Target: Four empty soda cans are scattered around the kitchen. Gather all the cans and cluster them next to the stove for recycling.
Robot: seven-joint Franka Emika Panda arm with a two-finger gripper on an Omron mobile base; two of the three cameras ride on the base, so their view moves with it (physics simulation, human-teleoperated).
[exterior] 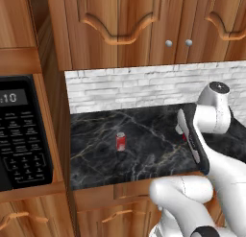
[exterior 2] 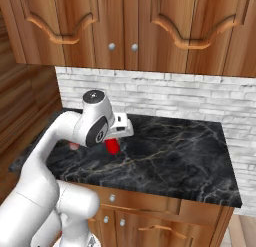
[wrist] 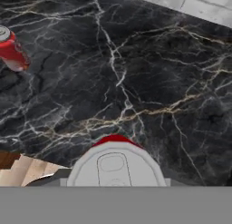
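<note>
My gripper is shut on a red soda can over the middle of the black marble counter. In the hand view the held can's silver top sits close under the camera, with its red body just showing behind. In the left base view only a sliver of this can shows beside the hand. A second red soda can stands upright on the counter to the left, apart from the gripper, and appears at the upper left of the hand view. The stove is out of view.
A black microwave with a keypad is set into the cabinet left of the counter. A white brick backsplash runs behind, under wooden upper cabinets. The counter's front edge has drawers below it.
</note>
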